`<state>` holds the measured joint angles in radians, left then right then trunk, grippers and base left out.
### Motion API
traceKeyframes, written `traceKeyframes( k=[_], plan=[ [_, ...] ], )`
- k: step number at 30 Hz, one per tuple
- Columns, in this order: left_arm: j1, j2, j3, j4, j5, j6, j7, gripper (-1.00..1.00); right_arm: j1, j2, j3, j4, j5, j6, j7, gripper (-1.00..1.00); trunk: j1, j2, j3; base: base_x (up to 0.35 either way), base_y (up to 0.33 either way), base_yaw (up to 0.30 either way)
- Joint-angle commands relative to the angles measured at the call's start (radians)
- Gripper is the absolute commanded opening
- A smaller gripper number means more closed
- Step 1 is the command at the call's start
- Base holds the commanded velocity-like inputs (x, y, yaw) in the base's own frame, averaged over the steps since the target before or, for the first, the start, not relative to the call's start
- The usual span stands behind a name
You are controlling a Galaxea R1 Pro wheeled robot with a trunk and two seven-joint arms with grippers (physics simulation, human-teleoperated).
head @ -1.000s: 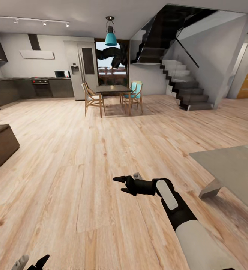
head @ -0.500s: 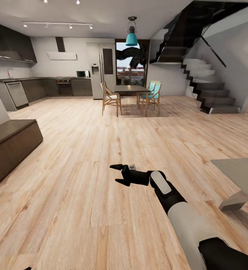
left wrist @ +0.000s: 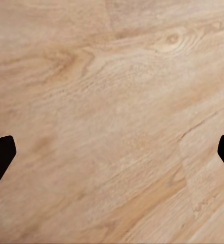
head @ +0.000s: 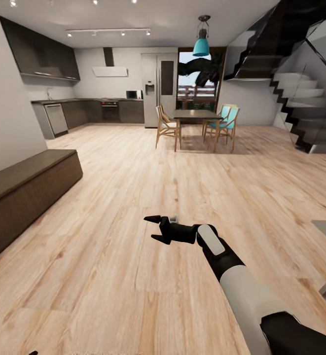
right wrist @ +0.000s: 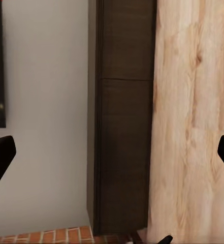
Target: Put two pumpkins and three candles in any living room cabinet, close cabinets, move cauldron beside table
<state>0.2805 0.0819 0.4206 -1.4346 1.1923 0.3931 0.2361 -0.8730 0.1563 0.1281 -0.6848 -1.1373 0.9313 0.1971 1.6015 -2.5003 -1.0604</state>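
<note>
While the view has swung left, bringing the long dark cabinet (head: 29, 190) further into sight across the floor (head: 123, 276), the right gripper (head: 154, 229) hangs empty with jaws released, suggesting the robot is turning toward it.

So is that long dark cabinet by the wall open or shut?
Shut: the cabinet shows flat, flush fronts in the head view, nothing pulled out.
</note>
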Motion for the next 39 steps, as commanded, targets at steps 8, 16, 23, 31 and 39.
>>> traceKeyframes(
  k=[8, 16, 23, 31, 39],
  plan=[
    [0.011, -0.002, 0.001, 0.011, -0.006, 0.005, 0.012, 1.00, 0.000, 0.000, 0.001, 0.001, 0.011, 0.001, 0.010, 1.00, 0.000, 0.000, -0.001, 0.000, 0.000, 0.294],
    [0.037, -0.002, 0.001, 0.025, -0.010, -0.002, 0.013, 1.00, 0.000, -0.001, 0.001, 0.001, 0.011, 0.001, 0.011, 1.00, 0.000, 0.000, -0.001, 0.010, 0.001, 0.294],
    [0.047, -0.002, 0.001, 0.037, -0.011, -0.008, 0.014, 1.00, -0.001, -0.001, 0.002, 0.001, 0.011, 0.001, 0.012, 1.00, 0.000, 0.000, -0.001, 0.258, 0.164, 0.294],
    [0.048, -0.002, 0.001, 0.040, -0.011, -0.008, 0.014, 1.00, -0.001, -0.001, 0.002, 0.001, 0.011, 0.001, 0.010, 1.00, 0.000, 0.000, -0.001, 0.284, 0.197, 0.294],
    [0.048, -0.002, 0.002, 0.040, -0.011, -0.008, 0.014, 1.00, -0.007, 0.000, 0.004, 0.001, 0.012, 0.001, 0.001, 1.00, 0.000, 0.000, 0.005, 0.291, 0.197, 0.271]
  ],
)
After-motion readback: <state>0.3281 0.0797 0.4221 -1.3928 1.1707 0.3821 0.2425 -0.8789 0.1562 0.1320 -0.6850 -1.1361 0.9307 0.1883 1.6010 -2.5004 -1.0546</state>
